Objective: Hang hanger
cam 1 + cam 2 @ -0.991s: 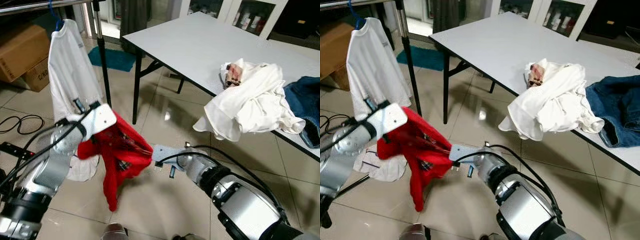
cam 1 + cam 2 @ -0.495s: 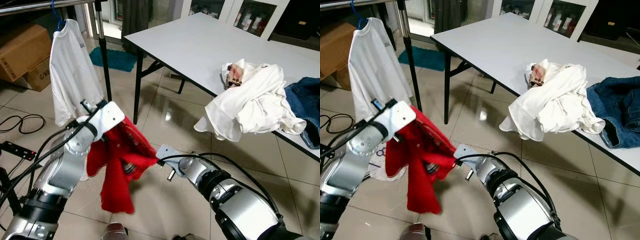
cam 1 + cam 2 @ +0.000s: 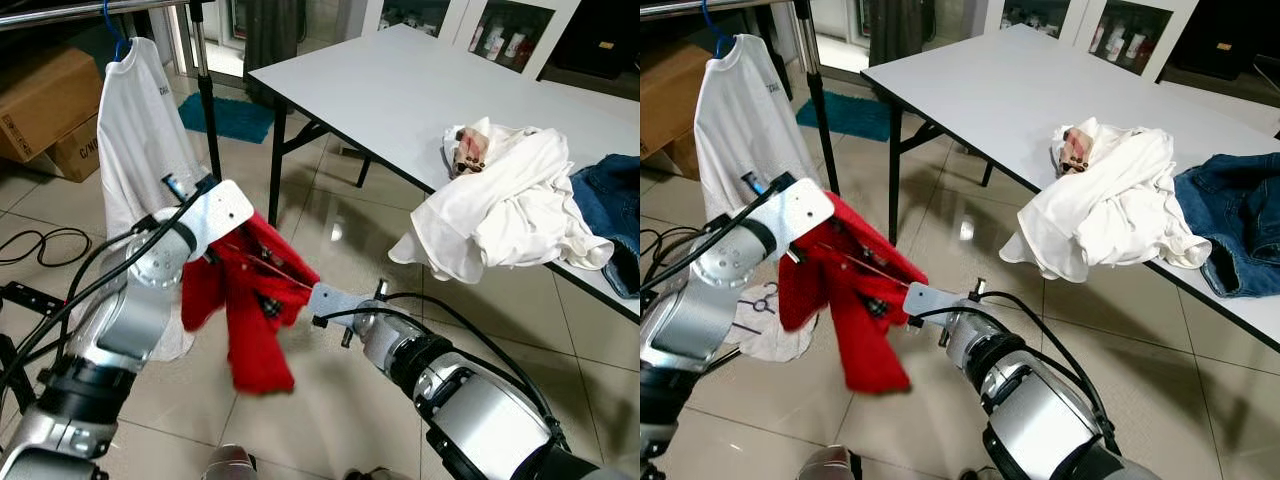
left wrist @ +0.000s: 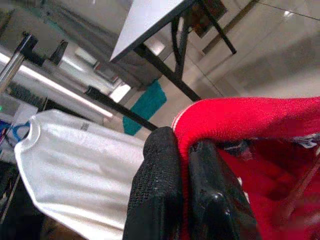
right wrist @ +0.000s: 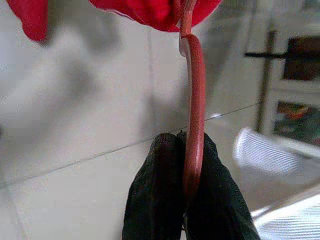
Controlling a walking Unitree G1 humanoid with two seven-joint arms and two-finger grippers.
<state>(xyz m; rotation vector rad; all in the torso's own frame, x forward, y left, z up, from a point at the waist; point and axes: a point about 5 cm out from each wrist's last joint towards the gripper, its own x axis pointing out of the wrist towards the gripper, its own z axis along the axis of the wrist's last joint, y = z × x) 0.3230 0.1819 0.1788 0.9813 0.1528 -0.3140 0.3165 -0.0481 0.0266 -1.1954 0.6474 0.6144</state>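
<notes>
Over a glossy tiled floor (image 3: 330, 230), the left pincer (image 4: 185, 165) is clenched on an edge of the red garment (image 3: 255, 300), held in the air between both arms at 9 o'clock from the bench (image 3: 400, 90). The right pincer (image 5: 182, 192) is clamped on the red hanger (image 5: 194, 100), seen plainly from its wrist. On the bench lie a white heap (image 3: 500, 205) and jeans (image 3: 605, 205). At 11 o'clock a white shirt (image 3: 135, 140) hangs from the rail (image 3: 90, 8), beside boxes (image 3: 45, 105).
</notes>
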